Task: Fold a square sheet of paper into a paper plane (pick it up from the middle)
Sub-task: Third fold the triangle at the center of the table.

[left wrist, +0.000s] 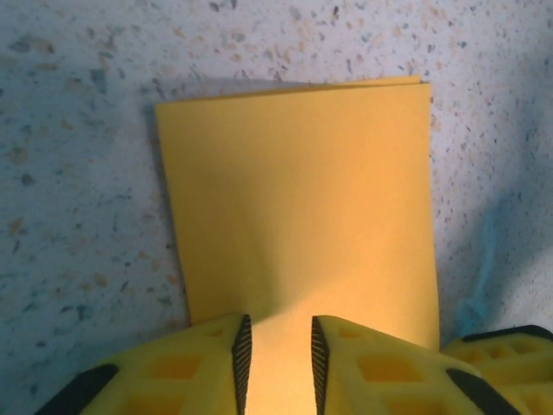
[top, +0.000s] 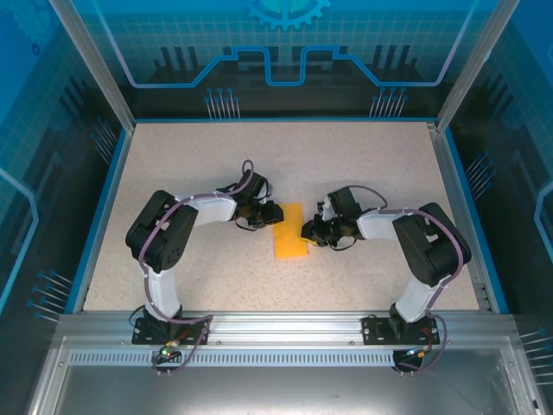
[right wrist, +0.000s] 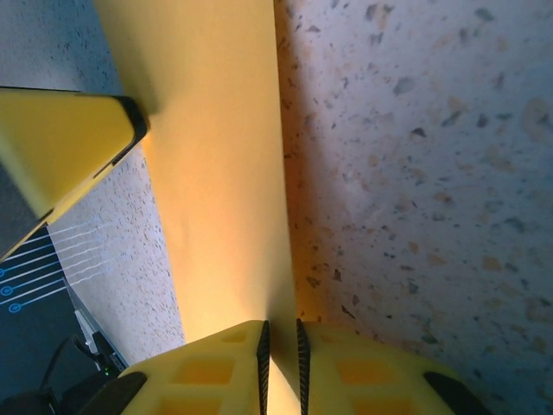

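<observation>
The orange-yellow sheet of paper (top: 289, 232) lies in the middle of the table, folded in half into a narrow rectangle. In the left wrist view the paper (left wrist: 302, 199) shows two layered edges at its far end. My left gripper (top: 271, 213) is at the paper's left side, and the left gripper (left wrist: 276, 363) stands partly open over the paper's far half. My right gripper (top: 309, 232) is at the paper's right side. In the right wrist view the right gripper (right wrist: 281, 363) has its jaws almost together on the slightly raised long edge of the paper (right wrist: 216, 173).
The speckled table (top: 190, 156) is ringed by a blue rim and clear enclosure walls (top: 95, 52). A left-gripper finger (right wrist: 69, 147) rests by the paper's far side in the right wrist view. Part of the right gripper's yellow body (left wrist: 501, 346) shows at the left wrist view's corner.
</observation>
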{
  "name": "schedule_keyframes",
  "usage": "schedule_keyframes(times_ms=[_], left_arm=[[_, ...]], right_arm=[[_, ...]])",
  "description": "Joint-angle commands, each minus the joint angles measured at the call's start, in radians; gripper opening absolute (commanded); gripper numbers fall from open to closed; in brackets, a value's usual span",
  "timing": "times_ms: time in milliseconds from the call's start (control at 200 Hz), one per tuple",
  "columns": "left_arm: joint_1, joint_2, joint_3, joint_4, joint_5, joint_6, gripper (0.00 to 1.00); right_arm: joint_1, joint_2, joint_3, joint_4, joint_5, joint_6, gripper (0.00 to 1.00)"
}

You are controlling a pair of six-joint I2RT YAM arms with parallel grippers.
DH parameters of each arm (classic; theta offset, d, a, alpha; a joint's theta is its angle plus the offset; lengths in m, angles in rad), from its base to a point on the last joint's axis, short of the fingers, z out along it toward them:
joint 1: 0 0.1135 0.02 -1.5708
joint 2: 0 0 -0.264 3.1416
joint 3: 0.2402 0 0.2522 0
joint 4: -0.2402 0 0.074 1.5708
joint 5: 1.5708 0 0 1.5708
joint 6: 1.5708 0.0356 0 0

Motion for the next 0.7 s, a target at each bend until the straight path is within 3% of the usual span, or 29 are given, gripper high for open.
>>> schedule_keyframes(times_ms=[0, 95, 225, 535, 695], left_arm=[[0.001, -0.100, -0.015, -0.047, 0.006, 0.091, 0.39], [-0.022, -0.178, -0.031, -0.058, -0.010, 0.149, 0.47], [-0.110, -0.280, -0.074, -0.090, -0.118, 0.229, 0.56], [-0.423, -0.365, -0.148, -0.147, -0.467, 0.338, 0.61], [-0.519, -0.325, -0.128, -0.165, -0.574, 0.357, 0.64]], right_arm=[[-0.018, 0.001, 0.015, 0.010, -0.035, -0.005, 0.16], [-0.017, -0.009, 0.017, 0.009, -0.044, -0.003, 0.16], [-0.018, -0.025, 0.023, -0.010, -0.048, -0.004, 0.16], [-0.019, -0.027, 0.033, -0.012, -0.075, 0.000, 0.19], [-0.019, -0.028, 0.040, -0.014, -0.092, 0.007, 0.18]])
